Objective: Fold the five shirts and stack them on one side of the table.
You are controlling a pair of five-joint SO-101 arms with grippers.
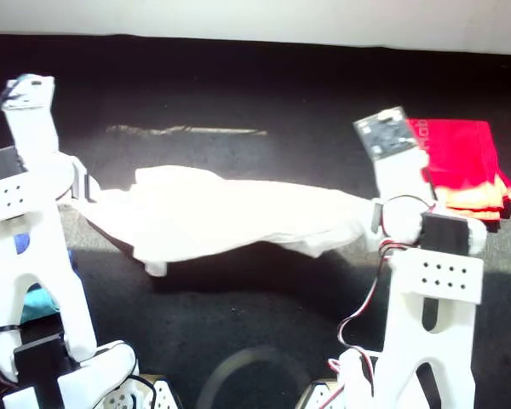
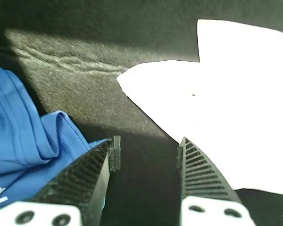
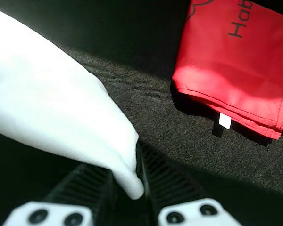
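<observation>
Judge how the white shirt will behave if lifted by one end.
Probably floppy: the white shirt sags and creases along its span, and bunches to a narrow tail where the right claw pinches it. Likely light: that small pinch seems to hold its end up. It may slip, since the claw grips only the tip.

The blue shirt [image 2: 19,127] runs past the wrist view's edge (the left arm [image 1: 30,204] hides most from above).

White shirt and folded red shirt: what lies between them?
A bare strip of dark tabletop, clear in the right wrist view; the white shirt and red shirt lie apart.
</observation>
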